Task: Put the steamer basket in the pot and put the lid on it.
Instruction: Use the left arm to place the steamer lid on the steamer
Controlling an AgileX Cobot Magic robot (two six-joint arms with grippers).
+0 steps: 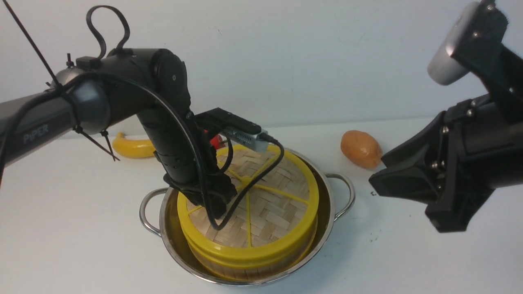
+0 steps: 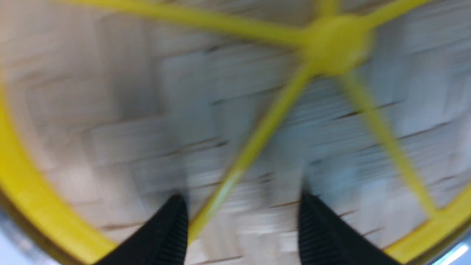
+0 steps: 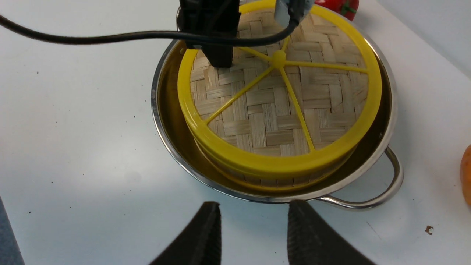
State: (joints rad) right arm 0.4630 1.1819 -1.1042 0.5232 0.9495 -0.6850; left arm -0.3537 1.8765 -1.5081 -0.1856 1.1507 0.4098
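Observation:
The shiny steel pot (image 1: 329, 204) stands on the white table. Inside it sits the steamer basket (image 1: 253, 269), of which only the slatted side wall shows. The woven lid (image 1: 269, 204) with yellow rim and spokes lies flat on top of the basket. My left gripper (image 1: 216, 206) is open just over the lid's left part, away from the centre knob (image 2: 336, 44). One yellow spoke runs between its fingers (image 2: 173, 228), ungripped. The left wrist view is blurred. My right gripper (image 1: 400, 202) hangs open and empty to the right of the pot (image 3: 162, 121).
A yellow banana (image 1: 130, 149) lies at the back left behind the left arm. An orange-brown potato-like item (image 1: 361, 149) sits behind and to the right of the pot, and a red item (image 1: 216, 141) is just behind the pot. The left arm's cable drapes over the lid.

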